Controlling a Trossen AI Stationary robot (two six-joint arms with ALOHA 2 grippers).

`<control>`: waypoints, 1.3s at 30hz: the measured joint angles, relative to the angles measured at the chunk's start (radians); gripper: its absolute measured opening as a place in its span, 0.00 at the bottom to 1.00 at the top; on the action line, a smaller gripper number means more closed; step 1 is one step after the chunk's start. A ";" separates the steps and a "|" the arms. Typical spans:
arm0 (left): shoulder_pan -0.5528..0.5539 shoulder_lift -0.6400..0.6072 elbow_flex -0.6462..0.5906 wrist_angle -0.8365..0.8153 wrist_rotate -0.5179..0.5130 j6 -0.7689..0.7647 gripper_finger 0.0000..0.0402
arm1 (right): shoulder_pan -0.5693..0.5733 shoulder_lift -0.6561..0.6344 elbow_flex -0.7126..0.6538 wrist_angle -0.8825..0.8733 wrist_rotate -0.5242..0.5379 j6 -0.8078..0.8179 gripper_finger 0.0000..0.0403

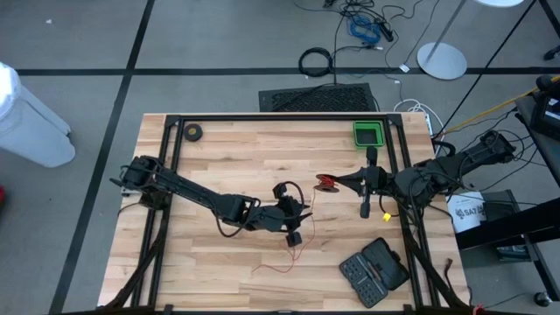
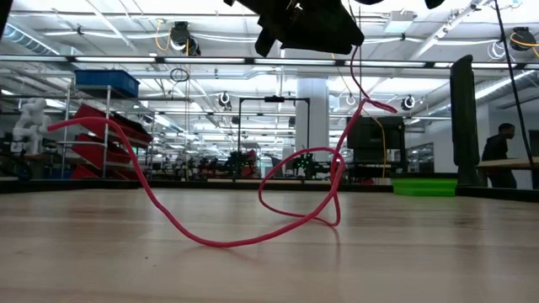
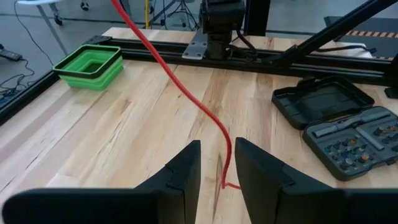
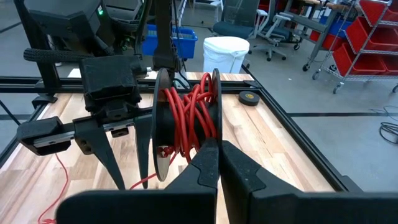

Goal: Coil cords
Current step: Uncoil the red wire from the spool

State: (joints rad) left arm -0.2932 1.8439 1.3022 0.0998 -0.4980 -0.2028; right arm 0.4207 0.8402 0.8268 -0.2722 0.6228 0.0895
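red cord [image 3: 186, 93] runs between left gripper [image 3: 217, 171] fingers above table [image 3: 112, 124]

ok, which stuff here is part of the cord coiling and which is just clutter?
In the job:
- red cord
- black reel, partly wound, held by right gripper
- left gripper, fingers either side of the cord

Lying about:
- green bin
- open bit case
- black tape roll
- screwdriver
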 joint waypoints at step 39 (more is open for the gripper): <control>0.016 0.101 0.000 0.161 0.075 0.033 0.25 | 0.000 0.000 0.000 -0.003 -0.026 -0.005 0.00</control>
State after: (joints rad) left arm -0.2771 1.9453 1.3022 0.2605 -0.4225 -0.1696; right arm 0.4206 0.8398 0.8272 -0.2752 0.5970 0.0841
